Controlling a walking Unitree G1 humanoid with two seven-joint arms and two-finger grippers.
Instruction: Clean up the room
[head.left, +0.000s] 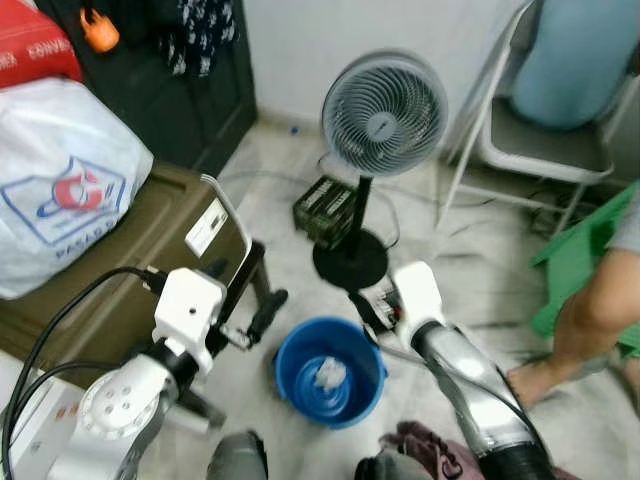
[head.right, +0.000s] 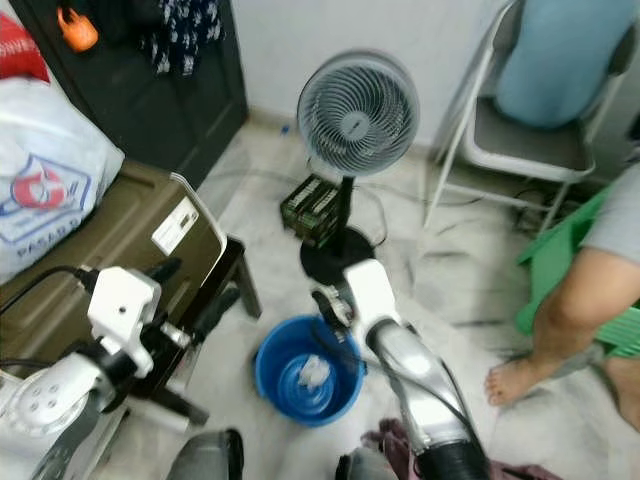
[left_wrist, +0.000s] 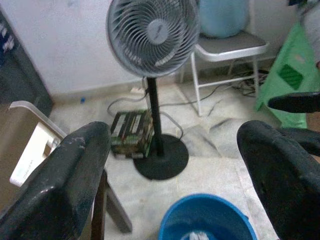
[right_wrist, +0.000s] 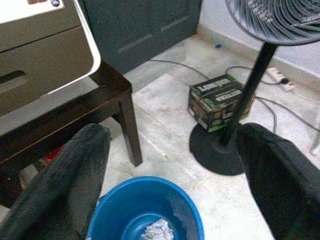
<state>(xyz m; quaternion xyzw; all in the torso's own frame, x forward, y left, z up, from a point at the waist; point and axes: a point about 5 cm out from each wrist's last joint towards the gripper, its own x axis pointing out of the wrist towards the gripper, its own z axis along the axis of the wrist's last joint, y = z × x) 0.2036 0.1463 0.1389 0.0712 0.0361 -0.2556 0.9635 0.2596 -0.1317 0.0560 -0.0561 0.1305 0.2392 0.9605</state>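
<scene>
Looked like smooth glossy plastic on the blue bucket (head.left: 330, 372), with crumpled paper (head.left: 328, 375) inside. Matt black base on the fan (head.left: 383, 113) — grey plastic grille. Shiny crinkly plastic bag (head.left: 60, 180), pale polished stone floor (head.left: 470, 270), dark wooden table (right_wrist: 95, 107) — fairly glossy.

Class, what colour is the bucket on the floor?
Blue; the bucket shows best in the left eye view.

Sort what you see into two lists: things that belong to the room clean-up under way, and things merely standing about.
Job in hand:
blue bucket
crumpled paper inside it
left gripper, open
right gripper, open

Standing about:
pedestal fan
green carton by the fan's base
folding chair
white plastic bag
</scene>
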